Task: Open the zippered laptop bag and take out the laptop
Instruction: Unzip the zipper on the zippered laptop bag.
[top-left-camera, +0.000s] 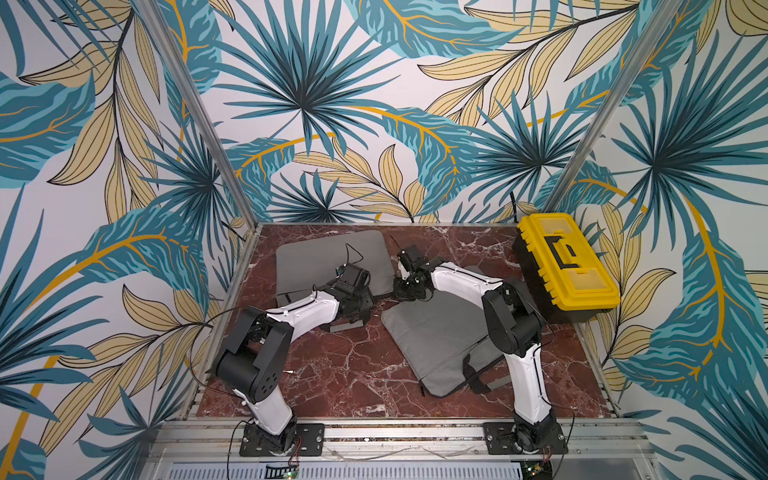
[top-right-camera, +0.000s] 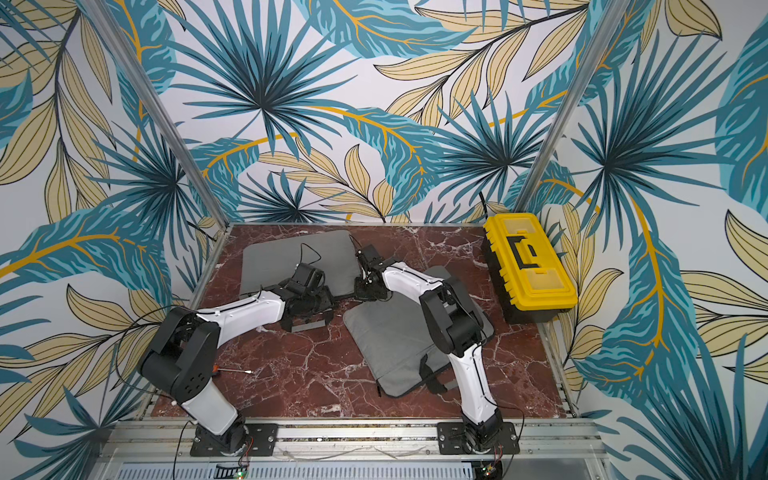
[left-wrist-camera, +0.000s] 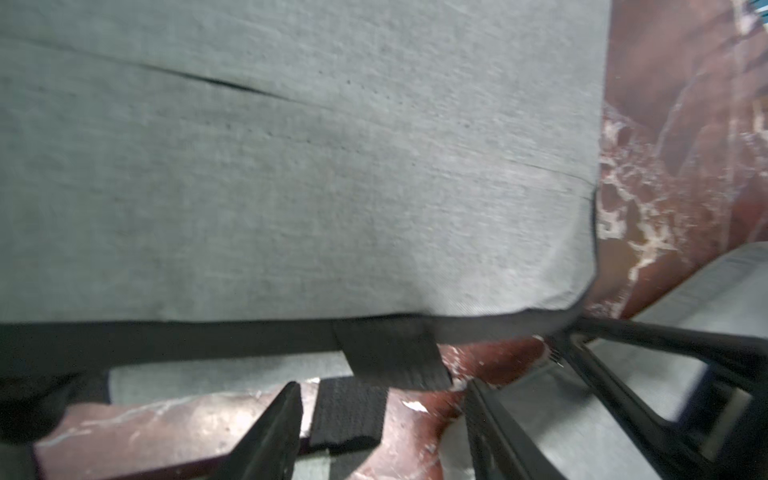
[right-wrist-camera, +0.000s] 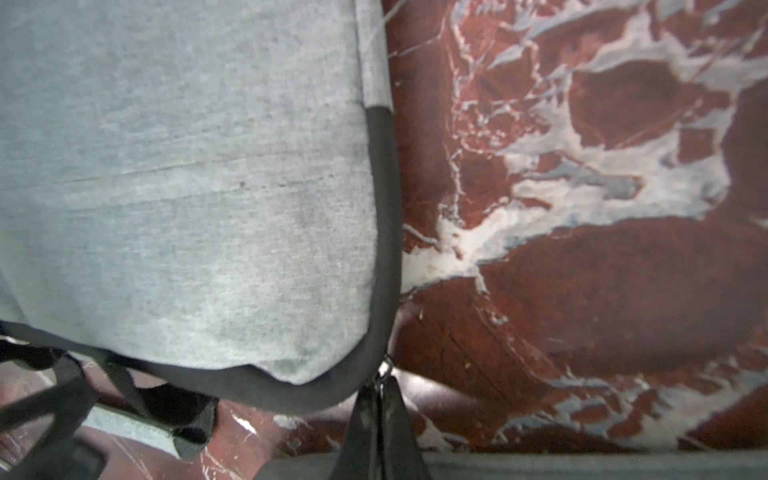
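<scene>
The grey laptop bag (top-left-camera: 328, 257) (top-right-camera: 286, 257) with black trim lies flat at the back left of the marble table in both top views. My right gripper (right-wrist-camera: 380, 388) (top-left-camera: 397, 291) is at the bag's near right corner (right-wrist-camera: 291, 365), shut on the small metal zipper pull (right-wrist-camera: 385, 370). My left gripper (left-wrist-camera: 384, 401) (top-left-camera: 353, 318) stands open at the bag's near edge (left-wrist-camera: 208, 336). A black handle strap (left-wrist-camera: 349, 411) lies between its fingers (left-wrist-camera: 282, 419), not pinched. The laptop is hidden.
A second grey bag (top-left-camera: 436, 345) (top-right-camera: 395, 345) lies at an angle under my right arm, its edge close to my left gripper (left-wrist-camera: 706, 286). A yellow and black toolbox (top-left-camera: 565, 266) stands at the back right. A small screwdriver (top-right-camera: 232, 370) lies by my left arm.
</scene>
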